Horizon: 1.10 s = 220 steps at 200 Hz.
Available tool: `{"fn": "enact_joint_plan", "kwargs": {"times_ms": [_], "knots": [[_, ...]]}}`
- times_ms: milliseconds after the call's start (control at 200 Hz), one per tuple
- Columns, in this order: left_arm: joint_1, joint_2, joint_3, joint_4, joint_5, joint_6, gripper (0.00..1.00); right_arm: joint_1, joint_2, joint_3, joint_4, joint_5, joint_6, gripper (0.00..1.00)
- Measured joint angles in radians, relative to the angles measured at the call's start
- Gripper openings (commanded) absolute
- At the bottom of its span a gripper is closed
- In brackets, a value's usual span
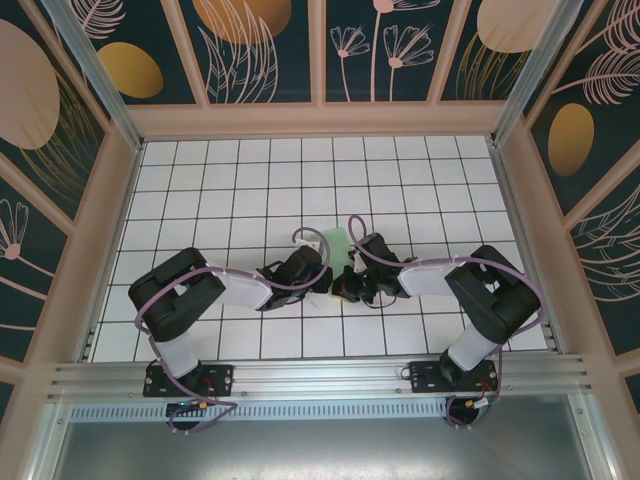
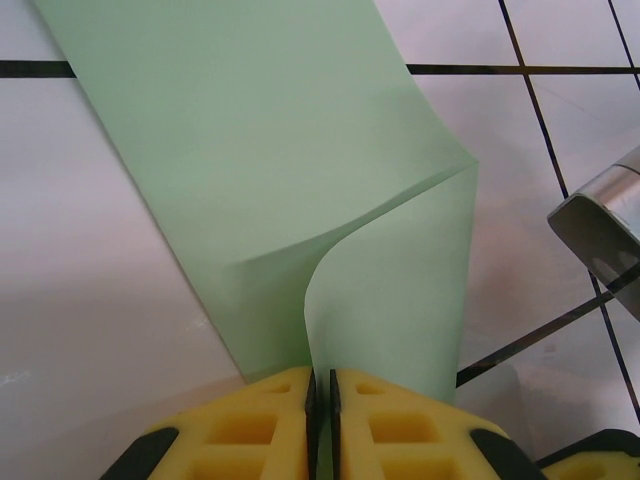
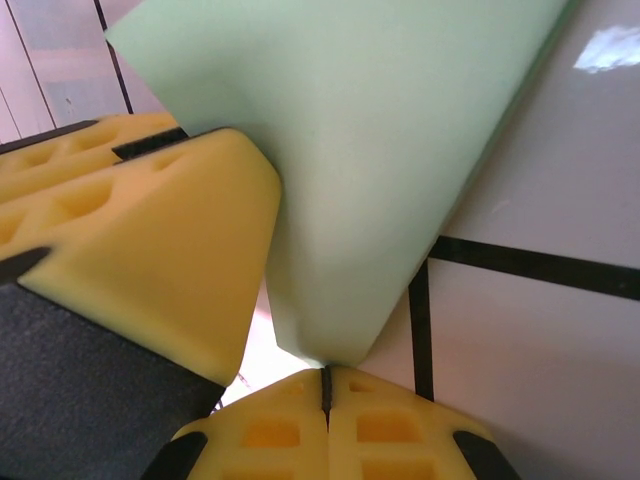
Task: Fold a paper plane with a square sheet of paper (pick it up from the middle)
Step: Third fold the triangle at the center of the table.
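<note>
Left wrist: green square sheet of paper (image 2: 280, 170) curls over, only the right arm's jaws pinching it

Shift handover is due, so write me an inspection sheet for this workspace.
Surface: white tiled table with black grid lines.
Job's things: green paper, bent over in a loose curl, not pressed flat.
Clutter: nothing seen.
Grippers: left claw part open around the paper's edges; right claw shut on a paper tip; the two sit close together.
Cables: purple cables looped along both arms.
Surroundings: plant-patterned walls; metal rail at the near edge.
</note>
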Motion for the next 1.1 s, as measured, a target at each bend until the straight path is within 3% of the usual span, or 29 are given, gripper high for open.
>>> {"fn": "enact_joint_plan", "kwargs": {"times_ms": [260, 325, 385, 550, 615, 796, 1101], "knots": [[0.000, -0.014, 0.006, -0.018, 0.008, -0.006, 0.33, -0.023, -0.095, 0.028, -0.137, 0.058, -0.056, 0.07], [0.000, -0.030, 0.010, -0.052, 0.007, -0.011, 0.36, -0.068, -0.141, 0.028, -0.158, 0.071, -0.076, 0.09], [0.000, -0.051, 0.012, -0.096, 0.002, -0.014, 0.48, -0.118, -0.174, 0.027, -0.162, 0.077, -0.093, 0.10], [0.000, -0.140, 0.030, -0.199, -0.037, -0.015, 0.57, -0.235, -0.208, 0.027, -0.172, 0.084, -0.145, 0.12], [0.000, -0.174, 0.048, -0.234, -0.056, -0.013, 0.52, -0.252, -0.208, 0.027, -0.182, 0.084, -0.161, 0.12], [0.000, -0.225, 0.101, -0.285, -0.070, 0.008, 0.25, -0.268, -0.183, 0.037, -0.182, 0.068, -0.182, 0.14], [0.000, -0.125, 0.203, -0.320, -0.004, 0.068, 0.12, -0.268, -0.101, 0.080, -0.151, 0.049, -0.183, 0.19]]}}
